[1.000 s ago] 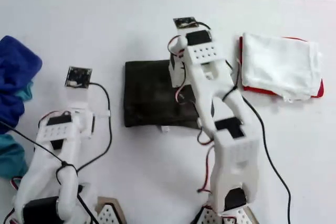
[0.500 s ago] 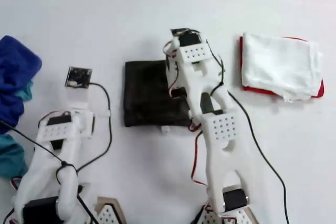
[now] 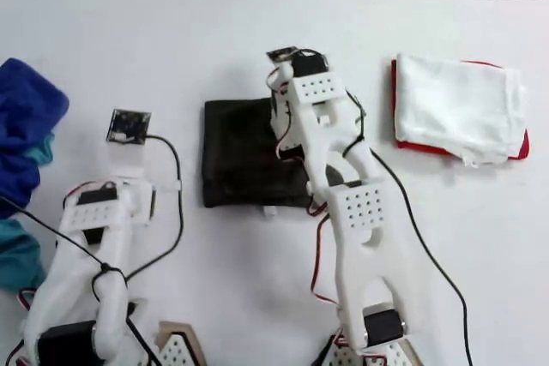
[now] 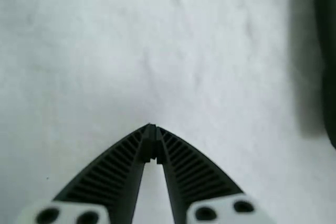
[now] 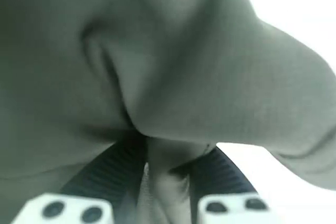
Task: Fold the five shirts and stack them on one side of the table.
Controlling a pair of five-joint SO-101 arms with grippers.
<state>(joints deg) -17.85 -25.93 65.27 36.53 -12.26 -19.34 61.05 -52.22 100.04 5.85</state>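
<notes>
A folded black shirt (image 3: pixel 243 153) lies mid-table. My right gripper (image 5: pixel 164 155) is shut on a fold of the black shirt (image 5: pixel 157 51), with cloth bunched between its fingers. In the high view the right arm (image 3: pixel 322 117) stands over that shirt's right edge and hides the gripper. A folded white shirt (image 3: pixel 459 105) rests on a red shirt (image 3: pixel 521 150) at the right side. My left gripper (image 4: pixel 151 131) is shut with nothing in it, just above bare table, and the black shirt (image 4: pixel 328 51) shows at that view's edge. The left arm (image 3: pixel 96 212) sits at the front left.
A heap of blue shirts (image 3: pixel 26 122) and a teal one (image 3: pixel 15 253) lies at the table's left edge. Black cables (image 3: pixel 171 186) trail over the table beside both arms. The white table (image 3: pixel 171 40) has bare room along the back.
The right arm has swung left and leaned forward over the black shirt's right edge. The left arm and the shirts at both sides have stayed put.
</notes>
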